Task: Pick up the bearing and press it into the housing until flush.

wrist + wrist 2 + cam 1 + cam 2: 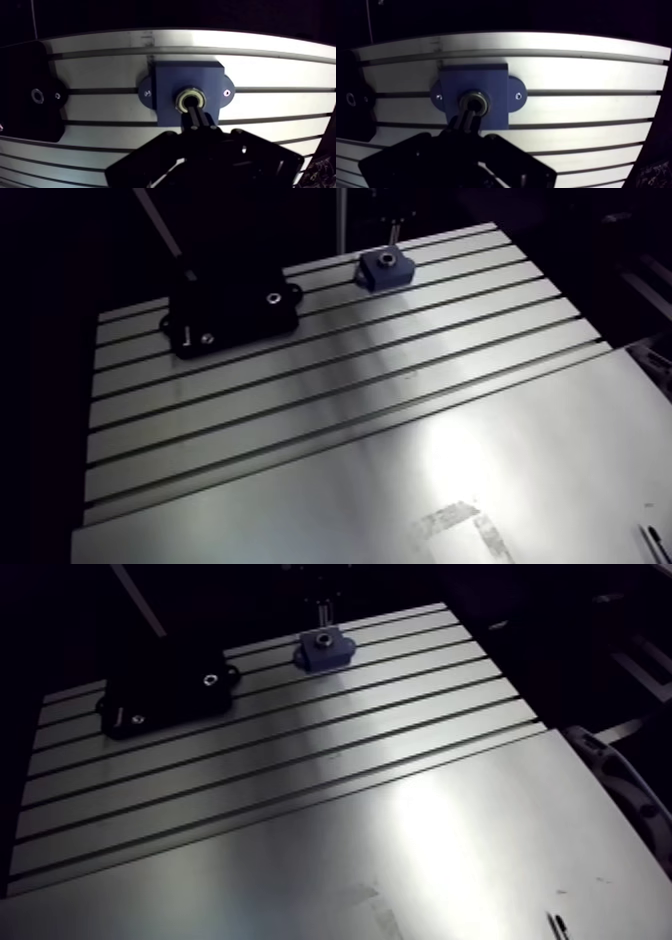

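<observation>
- The bearing [180, 100] sits in the round bore at the middle of the blue housing [165, 80]. Its pale ring shows all the way round the opening.
- The pincer [194, 107] is clenched, its two fingers drawn together into one narrow dark tip. That tip points into the centre of the bearing and holds nothing. Whether it bears on the ring or hangs just above it cannot be told.
- The housing lies flat on the slotted aluminium surface [280, 75], with a rounded ear and a small screw hole on each side.
- A black block [25, 100] with a small hole of its own sits beside the housing, well apart from it. In the arm view the two stand along the far rows of slots.
- By my judgement the pick-up and the placing are done, since the bearing is in its seat and not in the fingers.
- What is left is the last of the pressing. Looking straight down, the ring seems near level with the blue face, but flushness cannot be confirmed from here.
</observation>
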Available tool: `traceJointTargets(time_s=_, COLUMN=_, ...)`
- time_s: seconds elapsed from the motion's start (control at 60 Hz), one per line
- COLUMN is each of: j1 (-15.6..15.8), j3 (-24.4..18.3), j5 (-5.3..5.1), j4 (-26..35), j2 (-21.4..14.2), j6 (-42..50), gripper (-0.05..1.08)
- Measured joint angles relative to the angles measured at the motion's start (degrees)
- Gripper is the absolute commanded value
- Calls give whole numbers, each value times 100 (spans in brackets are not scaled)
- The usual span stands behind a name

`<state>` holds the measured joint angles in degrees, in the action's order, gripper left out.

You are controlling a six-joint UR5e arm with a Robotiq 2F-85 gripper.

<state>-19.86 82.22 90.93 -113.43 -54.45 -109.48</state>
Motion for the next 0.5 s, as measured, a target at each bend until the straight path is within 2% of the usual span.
traceJointTargets(time_s=0.5, j1=-7, j3=9, j5=12, j4=-69, j2=131, j6=-16, gripper=108)
